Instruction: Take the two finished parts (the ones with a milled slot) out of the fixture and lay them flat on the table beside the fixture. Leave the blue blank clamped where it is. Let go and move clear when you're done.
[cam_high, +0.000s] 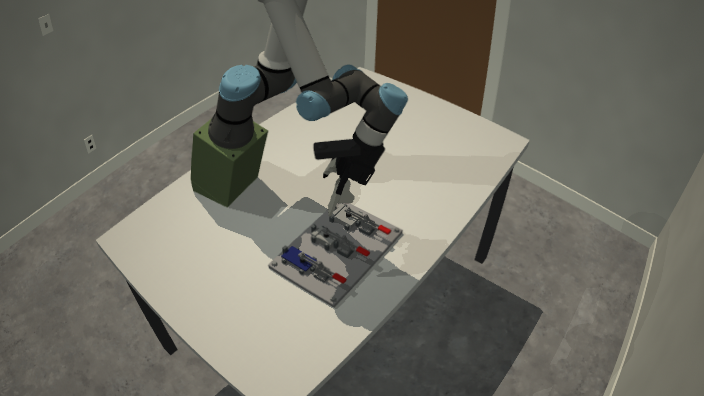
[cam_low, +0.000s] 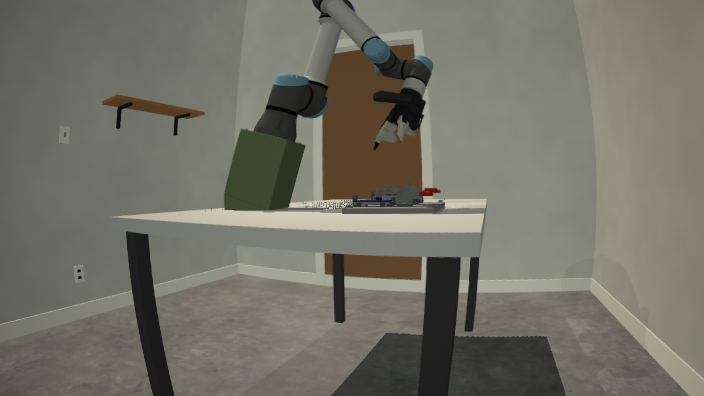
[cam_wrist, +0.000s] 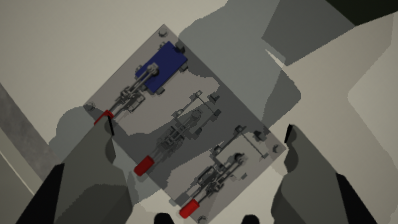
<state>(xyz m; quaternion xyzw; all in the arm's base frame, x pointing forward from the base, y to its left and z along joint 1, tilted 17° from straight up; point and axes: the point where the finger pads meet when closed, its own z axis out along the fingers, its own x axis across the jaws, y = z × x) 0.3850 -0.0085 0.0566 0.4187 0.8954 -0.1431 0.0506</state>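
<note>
A grey fixture plate (cam_high: 330, 295) (cam_low: 390, 210) (cam_wrist: 142, 122) lies on the white table (cam_high: 210, 280). It carries three toggle clamps with red handles (cam_high: 384, 229) (cam_high: 363, 251) (cam_high: 340, 277). The blue blank (cam_high: 295, 256) (cam_wrist: 167, 65) sits under the nearest clamp. Two grey parts sit in the other stations, one in the middle (cam_high: 325, 235) (cam_wrist: 207, 107) and one at the far end (cam_high: 345, 212) (cam_wrist: 252, 142). They are hard to tell from the plate. My gripper (cam_high: 335, 195) (cam_low: 392, 139) (cam_wrist: 200, 121) is open and empty. It hangs well above the far end of the fixture.
The arm's green pedestal (cam_high: 227, 165) (cam_low: 262, 170) stands at the table's back left. The table's right edge (cam_high: 450, 240) runs close to the fixture. A brown door (cam_high: 435, 45) is behind the table, and a wall shelf (cam_low: 152, 106) is far off.
</note>
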